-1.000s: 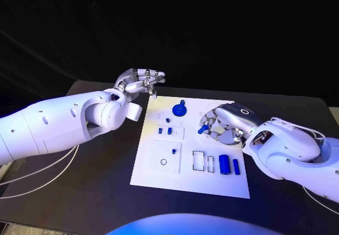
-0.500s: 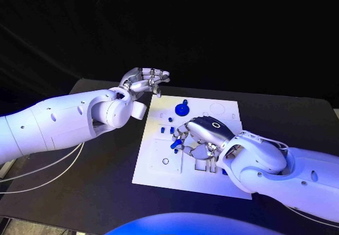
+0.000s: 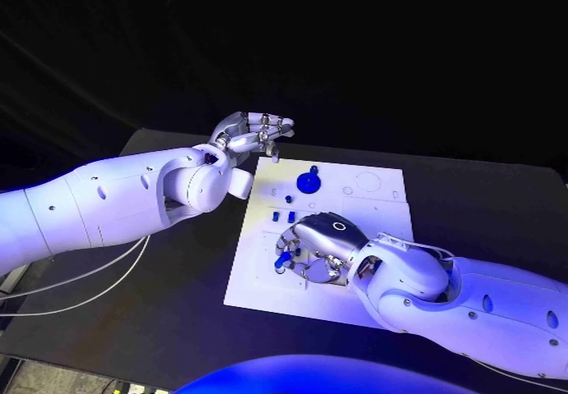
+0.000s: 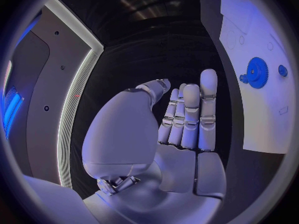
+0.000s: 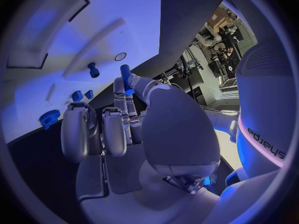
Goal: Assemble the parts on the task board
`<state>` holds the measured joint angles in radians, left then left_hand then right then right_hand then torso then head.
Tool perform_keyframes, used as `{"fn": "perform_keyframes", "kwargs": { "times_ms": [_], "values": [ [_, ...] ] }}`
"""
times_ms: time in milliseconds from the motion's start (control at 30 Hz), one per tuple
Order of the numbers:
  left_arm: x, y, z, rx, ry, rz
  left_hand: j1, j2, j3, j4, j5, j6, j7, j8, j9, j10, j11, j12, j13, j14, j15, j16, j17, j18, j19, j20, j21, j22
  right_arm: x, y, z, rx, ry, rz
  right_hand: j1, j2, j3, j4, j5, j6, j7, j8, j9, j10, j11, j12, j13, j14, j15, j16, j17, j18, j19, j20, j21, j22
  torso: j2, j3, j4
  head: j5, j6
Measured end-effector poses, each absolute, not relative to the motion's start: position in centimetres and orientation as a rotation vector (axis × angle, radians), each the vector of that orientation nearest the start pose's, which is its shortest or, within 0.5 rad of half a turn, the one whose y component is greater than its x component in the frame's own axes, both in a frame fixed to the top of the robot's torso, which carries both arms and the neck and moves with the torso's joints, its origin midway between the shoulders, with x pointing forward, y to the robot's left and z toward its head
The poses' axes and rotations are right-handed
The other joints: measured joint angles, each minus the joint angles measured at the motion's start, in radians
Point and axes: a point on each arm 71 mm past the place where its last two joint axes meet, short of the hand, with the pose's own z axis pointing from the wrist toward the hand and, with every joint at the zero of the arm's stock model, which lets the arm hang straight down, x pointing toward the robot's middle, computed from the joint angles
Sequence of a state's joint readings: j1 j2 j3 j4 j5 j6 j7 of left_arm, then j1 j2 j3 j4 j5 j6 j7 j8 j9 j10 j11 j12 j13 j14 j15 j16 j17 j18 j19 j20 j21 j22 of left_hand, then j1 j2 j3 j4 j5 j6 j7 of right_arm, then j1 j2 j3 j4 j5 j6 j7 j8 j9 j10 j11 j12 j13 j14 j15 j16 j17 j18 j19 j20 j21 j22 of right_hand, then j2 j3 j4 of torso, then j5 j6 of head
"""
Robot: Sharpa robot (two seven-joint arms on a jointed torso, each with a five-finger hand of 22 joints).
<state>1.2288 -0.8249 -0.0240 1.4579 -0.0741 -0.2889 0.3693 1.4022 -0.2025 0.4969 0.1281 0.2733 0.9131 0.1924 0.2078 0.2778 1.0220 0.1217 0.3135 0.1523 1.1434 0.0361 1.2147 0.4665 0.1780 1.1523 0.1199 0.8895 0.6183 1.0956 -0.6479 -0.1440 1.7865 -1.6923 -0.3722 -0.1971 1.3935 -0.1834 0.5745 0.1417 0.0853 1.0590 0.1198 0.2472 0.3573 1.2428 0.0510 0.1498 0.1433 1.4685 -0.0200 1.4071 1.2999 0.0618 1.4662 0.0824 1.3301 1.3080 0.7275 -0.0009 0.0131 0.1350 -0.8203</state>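
My right hand (image 3: pixel 318 246) pinches blue peg (image 3: pixel 281 261) over task board (image 3: pixel 373 185), unseated; gear (image 3: pixel 308 180) at 12 o'clock loose; left hand (image 3: pixel 251 133) curled, empty.

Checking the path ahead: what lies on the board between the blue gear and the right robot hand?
Three small blue parts stand between the gear and the right robot hand, in the head view.

Robotics lab or demo booth. Black table (image 3: pixel 154 320) against black backdrop, white task board (image 3: pixel 267 287) laid out as a test fixture, loose cables (image 3: pixel 71 283) off the arm, equipment racks (image 5: pixel 215 37) behind.
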Motion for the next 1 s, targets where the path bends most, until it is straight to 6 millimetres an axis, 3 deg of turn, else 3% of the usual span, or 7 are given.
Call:
{"fn": "perform_keyframes", "kwargs": {
  "times_ms": [367, 733, 1000],
  "values": [
    [50.86, 21.85, -16.24, -1.026, 1.411, -1.517, -0.001, 0.001, 0.000, 0.000, 0.000, 0.000, 0.000, 0.000, 0.000, 0.000, 0.000, 0.000, 0.000, 0.000, 0.000, 0.000, 0.000, 0.000, 0.000, 0.000, 0.000, 0.000, 36.21, -3.80, -22.60, -0.544, 1.645, 0.951, 0.000, 0.000, 0.000, 0.000, 0.000, -0.001, 0.000, -0.001, 0.002, 0.001, 0.001, 0.000, 0.001, 0.000, 0.000, 0.004, 0.004, 0.000, 0.000, 0.000, 0.009, 0.000, 0.000, 0.0012, -0.0006, 0.004, -0.005],
    [50.83, 22.05, -16.23, -1.027, 1.411, -1.515, -0.001, 0.001, 0.000, 0.000, 0.000, 0.000, 0.000, 0.000, 0.001, 0.000, 0.000, 0.000, 0.000, 0.000, 0.000, 0.000, 0.000, 0.000, 0.000, 0.000, 0.000, 0.000, 36.18, -3.88, -22.90, -0.596, 1.633, 0.899, -0.005, -0.005, 0.000, 0.000, 0.000, -0.007, 0.000, 0.000, 0.043, 0.001, 0.001, 0.000, 0.002, 0.000, 0.000, 0.004, 0.008, 0.000, 0.000, 0.000, 0.020, 0.000, 0.001, 0.0016, 0.0002, 0.003, -0.007],
    [50.82, 22.18, -16.23, -1.028, 1.411, -1.513, -0.001, 0.001, 0.000, 0.000, 0.000, -0.004, -0.004, 0.000, 0.001, -0.004, -0.004, 0.005, 0.001, 0.000, 0.000, 0.000, -0.001, 0.000, 0.000, 0.000, 0.000, 0.000, 35.99, -3.62, -22.87, -0.633, 1.616, 0.878, -0.005, -0.005, -0.001, 0.000, -0.001, -0.004, 0.004, 0.000, 0.044, 0.004, 0.005, -0.004, 0.003, 0.000, 0.000, 0.008, 0.008, 0.000, 0.000, 0.000, 0.026, 0.000, 0.000, 0.0012, 0.0000, 0.003, -0.009]
  ]
}}
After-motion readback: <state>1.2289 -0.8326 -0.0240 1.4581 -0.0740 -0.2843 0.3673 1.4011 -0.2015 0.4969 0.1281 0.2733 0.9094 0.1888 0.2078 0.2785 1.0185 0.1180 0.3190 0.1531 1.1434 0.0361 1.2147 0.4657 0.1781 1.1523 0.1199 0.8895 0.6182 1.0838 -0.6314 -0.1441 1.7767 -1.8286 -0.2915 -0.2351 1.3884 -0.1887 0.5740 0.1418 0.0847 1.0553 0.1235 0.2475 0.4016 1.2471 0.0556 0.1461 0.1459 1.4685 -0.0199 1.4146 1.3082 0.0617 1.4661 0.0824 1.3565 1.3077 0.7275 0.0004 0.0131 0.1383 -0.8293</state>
